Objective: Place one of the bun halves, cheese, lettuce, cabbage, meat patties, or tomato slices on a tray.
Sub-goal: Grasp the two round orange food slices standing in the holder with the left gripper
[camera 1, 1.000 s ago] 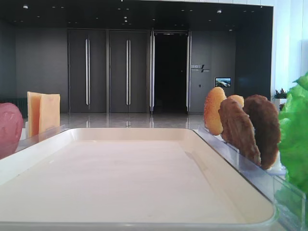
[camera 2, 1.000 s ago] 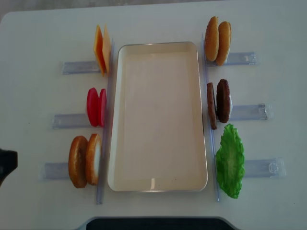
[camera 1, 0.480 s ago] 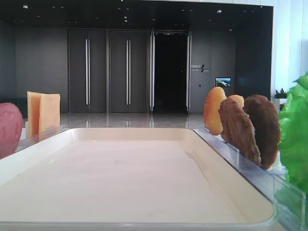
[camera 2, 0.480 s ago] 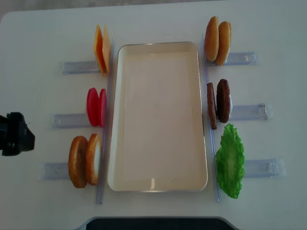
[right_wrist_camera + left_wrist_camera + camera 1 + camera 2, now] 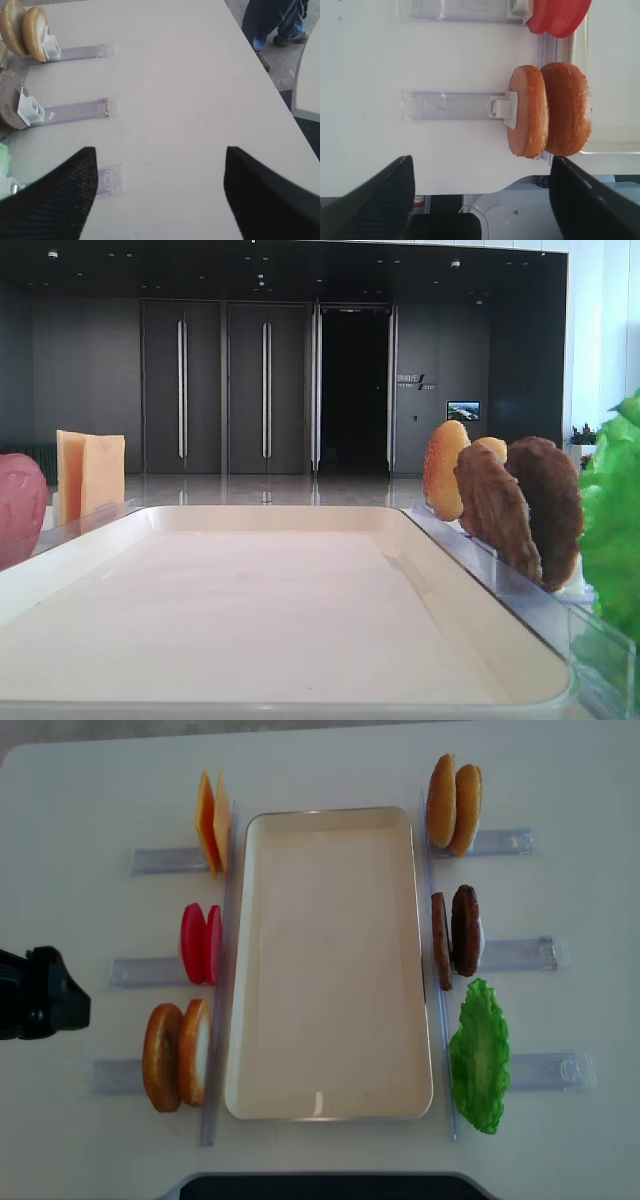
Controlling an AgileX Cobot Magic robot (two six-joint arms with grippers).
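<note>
- The tabletop is a plain white surface with rounded far corners; its near edge meets a dark curved rim.
- The cream-white tray lies lengthwise in the middle of it, with nothing on it.
- Clear plastic holder strips run out from both long sides of the tray, each carrying food standing on edge.
- Left of the tray, far to near: the cheese, two red tomato slices, and a pair of bun halves.
- Right of the tray, far to near: a second bun pair, the meat patties, and the lettuce.
- The left pincer hangs over bare tabletop left of the tomato slices and the near-left bun halves, apart from both; its jaws stand wide apart in the left wrist view and hold nothing.
- The right pincer is also spread wide over bare tabletop, right of the holder strips, and is empty.
- The low view looks along the tray to a room with dark grey wall panels, tall doors with long vertical handles, an open dark doorway and a polished floor.
- In the right wrist view a person's legs in blue jeans stand beyond the tabletop's edge.
</note>
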